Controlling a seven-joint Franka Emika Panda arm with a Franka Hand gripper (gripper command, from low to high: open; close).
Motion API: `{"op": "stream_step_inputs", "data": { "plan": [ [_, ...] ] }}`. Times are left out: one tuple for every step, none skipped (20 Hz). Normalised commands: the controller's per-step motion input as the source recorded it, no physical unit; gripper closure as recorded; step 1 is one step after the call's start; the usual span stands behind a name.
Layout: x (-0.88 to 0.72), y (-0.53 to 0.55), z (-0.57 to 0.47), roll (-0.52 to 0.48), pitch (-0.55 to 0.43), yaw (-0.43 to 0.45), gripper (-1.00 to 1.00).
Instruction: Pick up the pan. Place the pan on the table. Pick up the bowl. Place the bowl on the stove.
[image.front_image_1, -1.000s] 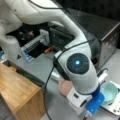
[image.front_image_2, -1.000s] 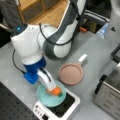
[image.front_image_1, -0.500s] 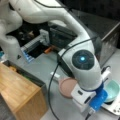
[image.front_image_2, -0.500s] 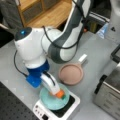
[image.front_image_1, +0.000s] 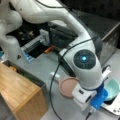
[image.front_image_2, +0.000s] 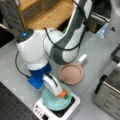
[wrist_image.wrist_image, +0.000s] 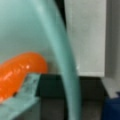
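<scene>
I see a steel toaster oven (image.front_image_2: 110, 96) at a front view's right; the wooden box (image.front_image_1: 18, 96) is well apart from it.

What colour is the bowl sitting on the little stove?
Light teal. The bowl shows best in a front view, sitting on the white stove.

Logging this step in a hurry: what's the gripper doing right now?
Gripper: at the teal bowl on the stove; closed.

pan (image.front_image_2: 71, 73) just beside stove (image.front_image_2: 57, 110); toaster oven (image.front_image_2: 110, 92) blocks view's right; grey table (image.front_image_2: 15, 62) left free
</scene>
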Motion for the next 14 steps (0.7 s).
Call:
{"op": "stream_step_inputs", "data": {
  "plan": [
    [-0.11, 0.16, -0.08, -0.294, -0.008, 0.084, -1.00],
    [-0.11, 0.16, -0.09, -0.274, -0.029, 0.083, -1.00],
    [-0.12, 0.16, -0.10, -0.278, -0.019, 0.081, -1.00],
    [-0.12, 0.16, -0.10, -0.279, -0.010, 0.074, -1.00],
    [-0.11, 0.16, -0.09, -0.260, -0.016, 0.074, -1.00],
    [-0.11, 0.16, -0.08, -0.250, -0.021, 0.064, -1.00],
    [-0.10, 0.16, -0.07, -0.244, -0.026, 0.055, -1.00],
    [-0.09, 0.15, -0.05, -0.238, -0.032, 0.046, -1.00],
    [-0.08, 0.14, -0.04, -0.229, -0.039, 0.034, -1.00],
    [-0.07, 0.13, -0.04, -0.227, -0.042, 0.029, -1.00],
    [-0.07, 0.13, -0.04, -0.225, -0.044, 0.025, -1.00],
    [-0.06, 0.13, -0.04, -0.224, -0.045, 0.022, -1.00],
    [-0.06, 0.12, -0.03, -0.223, -0.046, 0.019, -1.00],
    [-0.06, 0.10, -0.03, -0.229, -0.046, 0.024, -1.00]
  ]
}}
